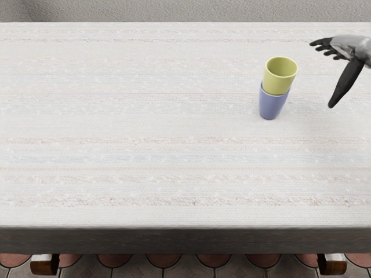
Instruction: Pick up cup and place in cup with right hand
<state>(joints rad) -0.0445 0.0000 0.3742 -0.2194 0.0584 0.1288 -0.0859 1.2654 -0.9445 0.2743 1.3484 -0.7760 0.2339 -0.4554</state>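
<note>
Apparently done: yellow cup nested in blue cup toward the table's far edge, right hand empty, fingers spread

Simulated room; tiled floor

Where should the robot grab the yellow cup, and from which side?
Probably around the outside of the yellow cup, just below its rim, coming from the right. That round wall sticks up out of the blue cup, which hides its bottom, and the open right hand is already on that side.
</note>
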